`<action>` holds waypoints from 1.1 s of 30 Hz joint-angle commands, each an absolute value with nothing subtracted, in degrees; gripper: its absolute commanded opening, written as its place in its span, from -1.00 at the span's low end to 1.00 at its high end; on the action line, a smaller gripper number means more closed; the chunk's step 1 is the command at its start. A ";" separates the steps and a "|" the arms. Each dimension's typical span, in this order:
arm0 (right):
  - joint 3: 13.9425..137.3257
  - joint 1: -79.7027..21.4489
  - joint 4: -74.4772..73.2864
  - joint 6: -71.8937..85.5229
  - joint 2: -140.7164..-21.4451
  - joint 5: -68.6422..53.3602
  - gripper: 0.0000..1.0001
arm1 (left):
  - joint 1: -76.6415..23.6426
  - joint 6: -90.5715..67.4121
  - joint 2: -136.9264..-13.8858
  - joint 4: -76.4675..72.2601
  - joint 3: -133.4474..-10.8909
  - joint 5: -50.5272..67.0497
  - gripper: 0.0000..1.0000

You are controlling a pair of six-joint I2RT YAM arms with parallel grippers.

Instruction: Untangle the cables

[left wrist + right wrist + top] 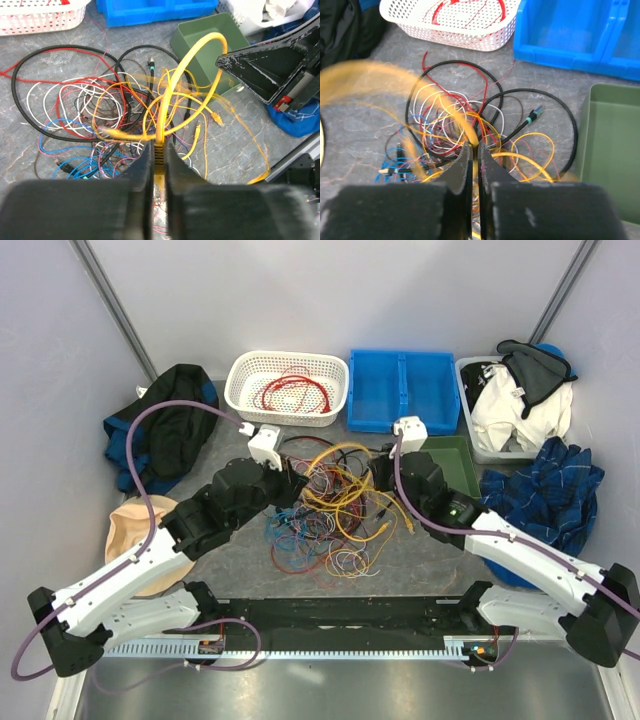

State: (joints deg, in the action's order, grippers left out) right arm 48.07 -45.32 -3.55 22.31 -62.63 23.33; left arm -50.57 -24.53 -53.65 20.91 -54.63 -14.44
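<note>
The left gripper (159,146) is seen clamped, its two matte black fingers pressed onto the plug end of a thick glossy yellow cable (182,65), which is arched upward in a stiff loop. The right gripper (475,146) is shown with its two scuffed black jaws drawn to a narrow slit. A blurred yellow band is met at their tips, but whether it is pinched cannot be told. Beneath both, the cables (325,508) are heaped in one loose tangle at the middle of the grey marbled table (420,565). Thin round loops in red, white, blue, purple and yellow-orange are too interwoven to be counted. They are ringed by two thicker black rubbery hoops (520,90), one ended in a small teal-tipped plug (532,119). Farther back, one white perforated plastic basket (290,418) is set, with one coil of red wire (295,392) lying in it. Beside it one blue plastic bin of two compartments (401,390) is placed, and one shallow green rectangular tray (458,458) is found just right of the heap.
</note>
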 commanded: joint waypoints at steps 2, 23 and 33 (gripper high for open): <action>55.27 -45.18 -7.19 22.24 -57.40 26.10 -1.00 | -50.62 -25.05 -51.42 21.09 -53.70 -18.00 0.98; 72.08 -45.18 -42.01 16.87 -65.65 31.89 -1.00 | -50.62 -29.36 -45.10 19.69 -50.37 -28.48 0.99; 70.22 -45.26 -39.99 19.51 -61.79 31.38 -1.00 | -50.62 -21.36 -37.62 -12.31 -32.48 -10.56 0.99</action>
State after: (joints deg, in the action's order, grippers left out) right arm 66.92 -45.17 -42.35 18.13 -65.10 31.81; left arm -50.59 -26.65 -39.53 9.80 -41.47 -20.58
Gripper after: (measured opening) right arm 0.011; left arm 0.993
